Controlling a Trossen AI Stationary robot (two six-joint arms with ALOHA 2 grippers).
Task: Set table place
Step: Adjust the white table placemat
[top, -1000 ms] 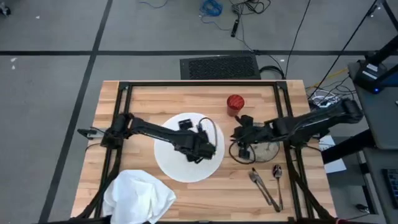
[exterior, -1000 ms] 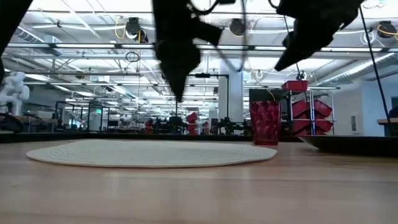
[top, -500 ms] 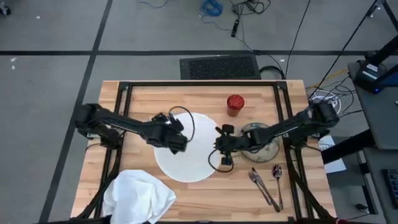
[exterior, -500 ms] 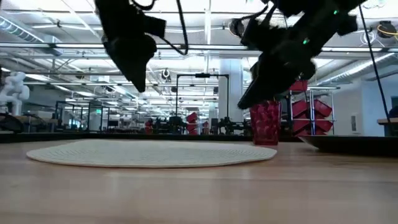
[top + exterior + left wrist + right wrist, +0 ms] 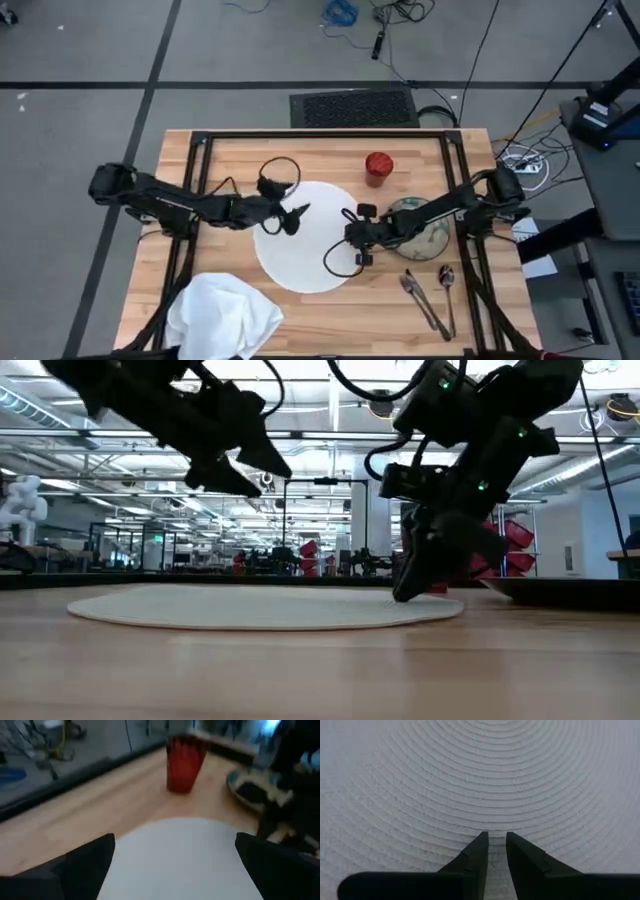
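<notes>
On the pale tabletop, the right pincer, apparently nearly closed and empty, sits at the placemat's right edge; the bowl lies further right. The left pincer hovers open.

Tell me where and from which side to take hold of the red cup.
Grip the red cup around its side wall, about midway up, coming in level from the side. It stands upright with its open mouth upward and tapers toward the base, so a hold across the wall should seat well. The right claw, now down at the white placemat, is the nearer one; approach from the placemat side, clear of the bowl.
</notes>
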